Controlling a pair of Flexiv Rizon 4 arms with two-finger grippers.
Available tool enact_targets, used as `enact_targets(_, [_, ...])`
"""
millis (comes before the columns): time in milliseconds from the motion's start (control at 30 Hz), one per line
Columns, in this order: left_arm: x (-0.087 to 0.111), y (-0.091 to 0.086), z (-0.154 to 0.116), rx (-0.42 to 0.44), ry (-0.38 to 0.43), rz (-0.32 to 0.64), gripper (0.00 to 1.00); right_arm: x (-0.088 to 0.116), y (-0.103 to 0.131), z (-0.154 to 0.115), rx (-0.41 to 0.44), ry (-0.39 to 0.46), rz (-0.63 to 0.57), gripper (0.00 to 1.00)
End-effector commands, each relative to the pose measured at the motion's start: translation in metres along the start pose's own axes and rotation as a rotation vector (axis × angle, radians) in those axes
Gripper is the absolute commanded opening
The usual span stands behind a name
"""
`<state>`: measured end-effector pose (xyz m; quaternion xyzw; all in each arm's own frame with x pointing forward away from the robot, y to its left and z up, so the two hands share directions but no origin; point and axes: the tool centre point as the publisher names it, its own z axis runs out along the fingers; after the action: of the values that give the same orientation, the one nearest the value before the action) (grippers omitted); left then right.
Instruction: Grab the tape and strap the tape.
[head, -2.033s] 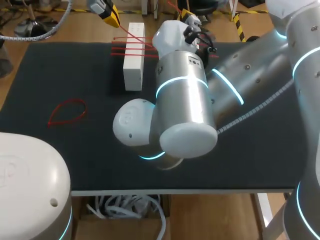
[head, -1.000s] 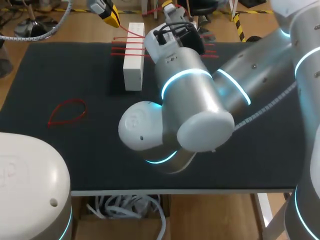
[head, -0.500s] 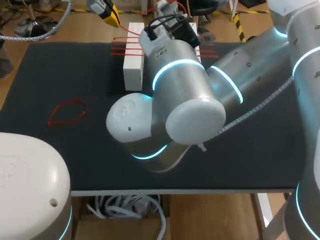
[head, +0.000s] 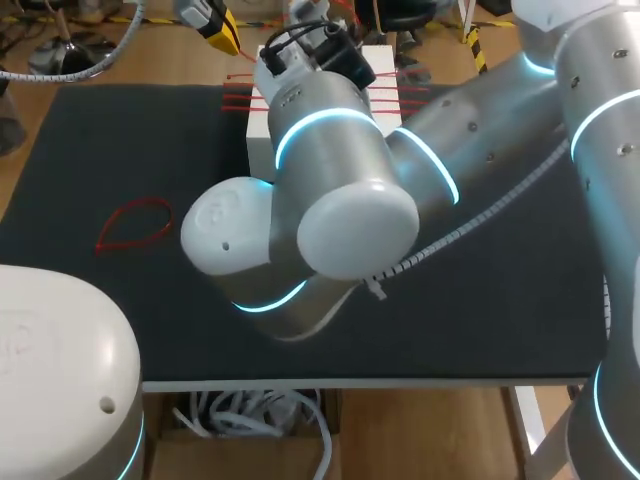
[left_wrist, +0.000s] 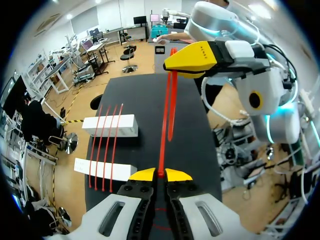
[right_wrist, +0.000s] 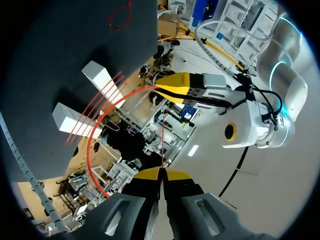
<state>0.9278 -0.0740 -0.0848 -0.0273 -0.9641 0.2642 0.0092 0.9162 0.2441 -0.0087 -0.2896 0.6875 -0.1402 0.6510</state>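
Observation:
A red tape (left_wrist: 165, 125) is stretched between my two grippers above the black table. In the left wrist view my left gripper (left_wrist: 160, 174) is shut on one end, and my right gripper (left_wrist: 196, 56) pinches the other end ahead of it. From the right wrist view, my right gripper (right_wrist: 161, 173) is shut on the thin tape, which curves in a red arc (right_wrist: 92, 135) to my left gripper (right_wrist: 175, 85). In the head view my left gripper (head: 216, 27) hangs over the table's far edge; my right arm (head: 340, 190) hides its own gripper.
Two white blocks (left_wrist: 110, 125) (left_wrist: 104, 169) lie side by side at the far edge, with several red tapes (left_wrist: 104, 145) laid across them. A loose red loop (head: 135, 224) lies on the mat at the left. My right arm's elbow hangs over the table's middle.
My right arm has swung to the left, its wrist now covers more of the left white block. The left gripper has kept its place.

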Motion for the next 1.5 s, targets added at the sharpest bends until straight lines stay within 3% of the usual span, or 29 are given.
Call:
enact_targets(33, [0.000, -0.001, 0.000, -0.005, 0.002, -0.001, 0.00, -0.002, 0.000, 0.000, -0.005, 0.009, -0.008, 0.00])
enact_targets(167, [0.000, -0.001, 0.000, -0.005, 0.002, -0.001, 0.00, -0.004, 0.001, -0.001, -0.016, 0.002, 0.007, 0.00])
enact_targets(233, [0.000, -0.001, 0.000, -0.005, 0.002, -0.001, 0.00, -0.007, -0.002, -0.004, -0.027, 0.005, 0.114, 0.00])
enact_targets(1067, [0.000, -0.001, 0.000, -0.005, 0.002, -0.001, 0.00, -0.005, -0.001, -0.007, -0.012, -0.001, 0.095, 0.00])
enact_targets(1500, [0.000, -0.001, 0.000, -0.005, 0.002, -0.001, 0.00, 0.004, 0.005, 0.008, 0.026, 0.015, 0.046, 0.00])
